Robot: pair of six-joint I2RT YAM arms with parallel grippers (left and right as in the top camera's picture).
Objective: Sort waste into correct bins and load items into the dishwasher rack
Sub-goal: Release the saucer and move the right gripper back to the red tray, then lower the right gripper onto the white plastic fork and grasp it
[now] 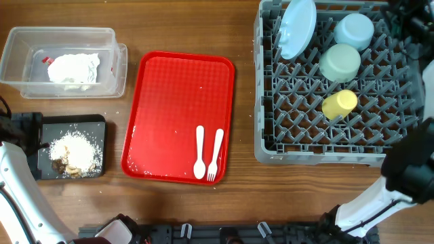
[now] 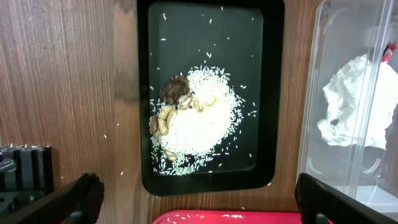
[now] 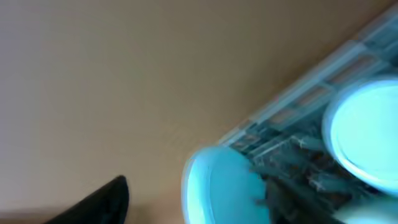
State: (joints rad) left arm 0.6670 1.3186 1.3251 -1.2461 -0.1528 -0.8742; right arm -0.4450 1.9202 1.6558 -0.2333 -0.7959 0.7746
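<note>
The crumpled white napkin (image 1: pixel 73 68) and red-and-white wrapper (image 1: pixel 46 59) lie in the clear box (image 1: pixel 17 41). Brown scraps with pale crumbs (image 1: pixel 71 154) lie in the black tray (image 1: pixel 88 123), which also shows in the left wrist view (image 2: pixel 267 93). The grey rack (image 1: pixel 268 146) holds the white plate (image 1: pixel 298 27), pale blue bowl (image 1: pixel 354 30), mint green bowl (image 1: pixel 340 62) and yellow cup (image 1: pixel 339 104). The spoon (image 1: pixel 199 152) and fork (image 1: pixel 215 154) lie on the red tray. My left gripper (image 2: pixel 199 190) is open and empty beside the black tray. My right gripper (image 1: pixel 413 20) is above the rack's far right corner.
The red serving tray (image 1: pixel 169 102) lies between the bins and the rack, with stray crumbs on it. Its edge shows in the left wrist view (image 2: pixel 224 218). The right wrist view is blurred and shows two dark fingers (image 3: pixel 106 202) and round pale dishes in the rack (image 3: pixel 298 124).
</note>
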